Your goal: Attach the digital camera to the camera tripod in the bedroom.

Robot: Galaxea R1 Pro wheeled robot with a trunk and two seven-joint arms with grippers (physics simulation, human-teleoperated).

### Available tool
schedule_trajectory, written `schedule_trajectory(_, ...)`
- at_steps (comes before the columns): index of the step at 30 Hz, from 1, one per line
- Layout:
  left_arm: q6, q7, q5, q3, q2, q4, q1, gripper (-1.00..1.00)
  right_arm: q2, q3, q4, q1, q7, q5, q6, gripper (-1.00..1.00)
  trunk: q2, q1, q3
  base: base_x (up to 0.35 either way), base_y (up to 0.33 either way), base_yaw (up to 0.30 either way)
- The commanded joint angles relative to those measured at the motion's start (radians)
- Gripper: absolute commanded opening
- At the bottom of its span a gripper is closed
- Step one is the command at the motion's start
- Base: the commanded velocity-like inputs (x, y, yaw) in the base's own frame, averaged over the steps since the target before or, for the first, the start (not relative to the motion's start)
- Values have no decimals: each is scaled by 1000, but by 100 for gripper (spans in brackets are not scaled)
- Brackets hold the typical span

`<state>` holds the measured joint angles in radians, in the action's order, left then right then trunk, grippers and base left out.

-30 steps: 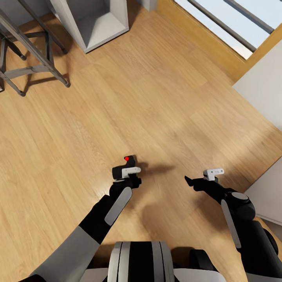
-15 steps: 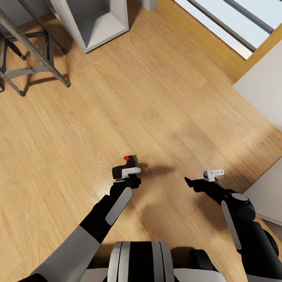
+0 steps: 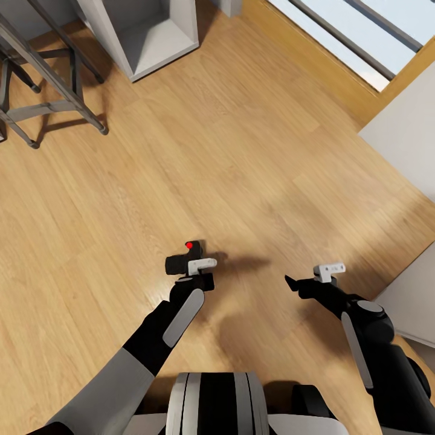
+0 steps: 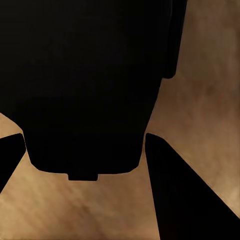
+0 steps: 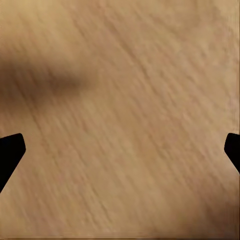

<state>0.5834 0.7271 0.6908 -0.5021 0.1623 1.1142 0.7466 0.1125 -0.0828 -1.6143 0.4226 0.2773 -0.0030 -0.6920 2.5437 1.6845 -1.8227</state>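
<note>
Camera (image 3: pixel 183 260) shifted slightly toward the left since 1.0 s ago, red button (image 3: pixel 189 244) now further left too; left gripper (image 3: pixel 192 273) turned with it. Right gripper (image 3: pixel 294 281) nudged a touch lower, otherwise same pose. Head view unchanged.

Left gripper pinching camera, jaws closed against its black body; in left wrist view, body (image 4: pixel 85 85) sits between the two fingers (image 4: pixel 185 195), held above wood floor (image 4: pixel 200 100). Camera held low in front of trunk, above floor (image 3: pixel 241 157).

Right gripper holding nothing, jaws spread wide; fingertips (image 5: pixel 10 150) at opposite edges of right wrist view with bare floor (image 5: pixel 125 125) between.

Stool or chair at far left: metal legs and black feet on floor, top cut off by frame. White shelf (image 3: pixel 151 36) just beside it. Door (image 3: pixel 338 36) with frosted strips at far right.
</note>
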Motion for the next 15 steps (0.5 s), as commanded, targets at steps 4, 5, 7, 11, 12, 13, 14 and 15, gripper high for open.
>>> schedule_trajectory(4, 9, 9, -2, -1, -2, 1, 0, -100, 0, -2, -1, -9, 5, 0, -4, 100, 0, 0, -1, 0, 0, 0)
schedule_trajectory(5, 9, 9, -2, -1, -2, 1, 0, -100, 0, -2, -1, -11, 5, 0, -3, 100, 0, 0, -1, 0, 0, 0)
schedule_trajectory(7, 9, 9, -1, -1, -2, 1, -1, -100, 0, -2, -1, -12, 5, 0, -3, 100, 0, 0, -1, 0, 0, 0)
schedule_trajectory(11, 9, 10, -1, -1, -2, 2, -4, -100, 1, -2, -1, -13, 5, 0, -3, 100, 0, 0, -1, 0, 0, 0)
schedule_trajectory(12, 10, 23, -2, -2, -9, 68, -27, -100, 0, 3, -1, -14, 5, 0, -7, 100, 0, 0, 3, 0, 0, 0)
schedule_trajectory(13, 10, 23, -2, -2, -9, 68, -27, -100, 0, 4, -1, -15, 5, 0, -7, 100, 0, -1, 7, 0, 0, 0)
schedule_trajectory(14, 10, 23, -2, -2, -9, 68, -27, -100, -1, 6, -1, -16, 5, 0, -7, 100, -1, -1, 11, 0, 0, 0)
schedule_trajectory(15, 10, 23, -2, -2, -9, 68, -27, -100, -2, 8, -1, -18, 6, 0, -7, 100, -1, -2, 15, 0, 0, 0)
